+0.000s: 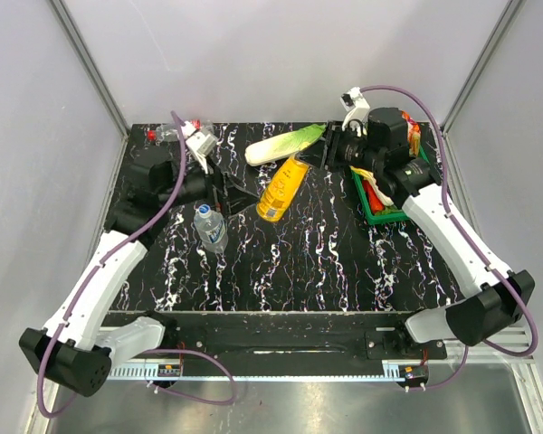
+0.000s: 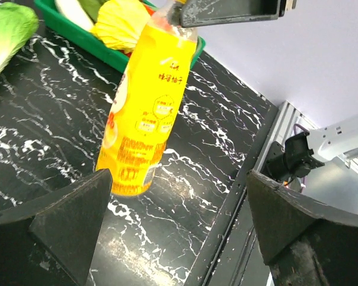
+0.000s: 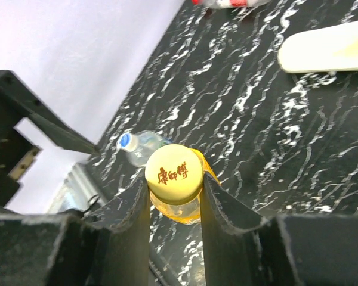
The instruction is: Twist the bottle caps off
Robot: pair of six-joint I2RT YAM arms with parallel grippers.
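Observation:
The orange-juice bottle (image 1: 282, 188) hangs tilted over the middle of the table. My right gripper (image 1: 321, 155) is shut on its yellow cap (image 3: 174, 173), one finger on each side. My left gripper (image 1: 240, 192) is open and empty, with its jaws wide apart just short of the bottle's base (image 2: 146, 107). The clear bottle with the blue-white label (image 1: 211, 226) sits left of centre, and its blue cap (image 3: 126, 142) is on. The red-label bottle (image 1: 167, 134) lies at the back left with its red cap (image 1: 150, 136) on.
A green tray (image 1: 380, 212) of toy food stands at the right under my right arm, and it also shows in the left wrist view (image 2: 77, 33). A toy cabbage (image 1: 285, 145) lies at the back centre. Grey walls enclose the table.

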